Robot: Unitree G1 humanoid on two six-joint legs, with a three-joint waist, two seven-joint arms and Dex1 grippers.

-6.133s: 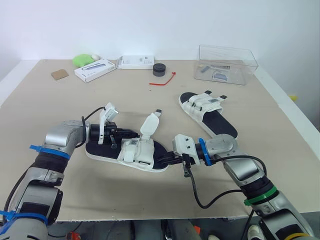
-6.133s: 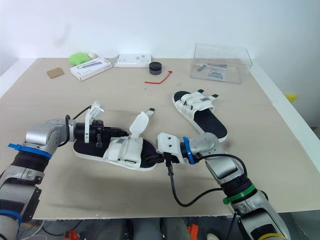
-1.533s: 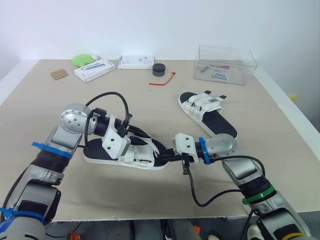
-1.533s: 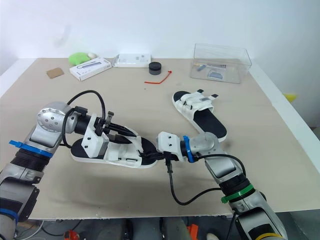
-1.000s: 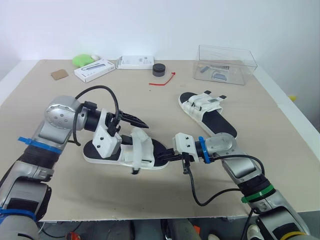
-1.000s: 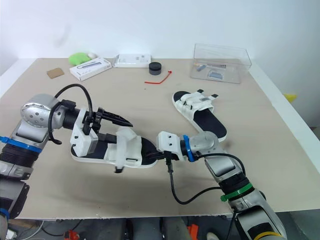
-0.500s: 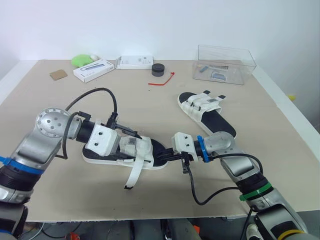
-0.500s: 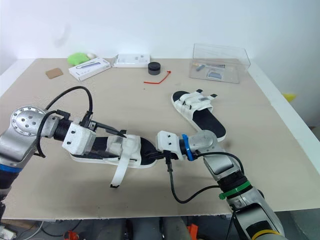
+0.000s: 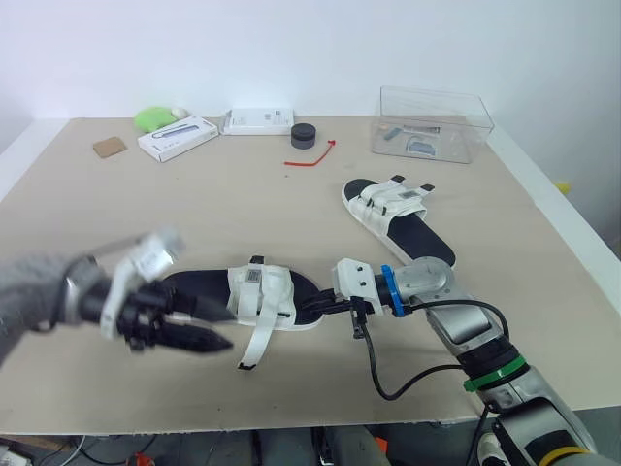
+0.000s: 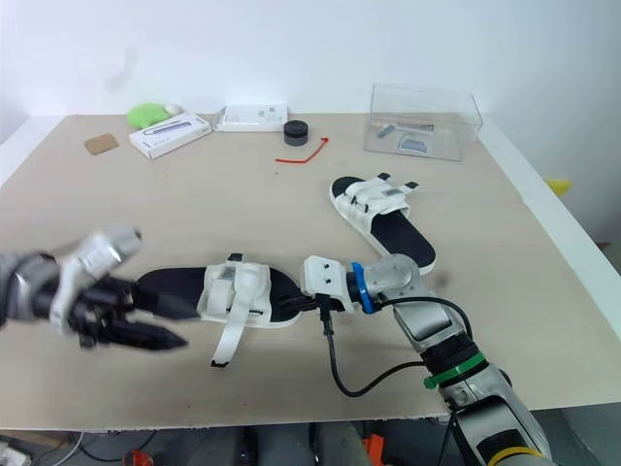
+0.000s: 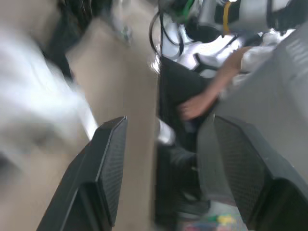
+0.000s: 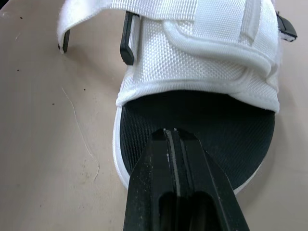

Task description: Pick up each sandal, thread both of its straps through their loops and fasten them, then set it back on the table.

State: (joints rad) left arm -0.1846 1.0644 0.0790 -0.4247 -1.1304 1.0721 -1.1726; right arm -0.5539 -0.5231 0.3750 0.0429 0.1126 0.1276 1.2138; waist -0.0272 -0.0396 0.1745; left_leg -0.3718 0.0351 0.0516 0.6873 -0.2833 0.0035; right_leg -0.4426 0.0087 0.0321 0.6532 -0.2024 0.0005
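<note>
A: Big to small. Table (image 9: 194, 209)?

B: Tan top. Both sandals lay flat on it.

A: Near sandal (image 9: 243, 294)?

B: It sat between the two grippers, and its long axis ran along the line from one to the other. The left gripper (image 9: 218, 330) hung just off one end, with the sandal ahead of its tips toward the right arm. The right gripper (image 12: 172, 137) was on the opposite end.

A: Far sandal (image 9: 398, 218)?

B: Well beyond the right gripper, away from the robot. Straps looked fastened, though I couldn't be sure at that range.

A: Finger states?

B: Left fingers (image 11: 108, 163) were partly open with nothing between them. The arm was blurred in the head views. The right ones were pressed together, tips resting on the black footbed. I couldn't tell if they pinched anything; it looked more like pinning the sole down.

A: Loose strap (image 9: 254, 330)?

B: It hung off the near sandal's side onto the table, with its black tip just past the left fingertips on the side toward the robot.

A: What did the next move turn on?

B: My guess was the strap. The left gripper was nearer and already open. It would need to close on the strap tip and pull it across the sandal's long axis toward the loop, with the right bracing the end.
</note>
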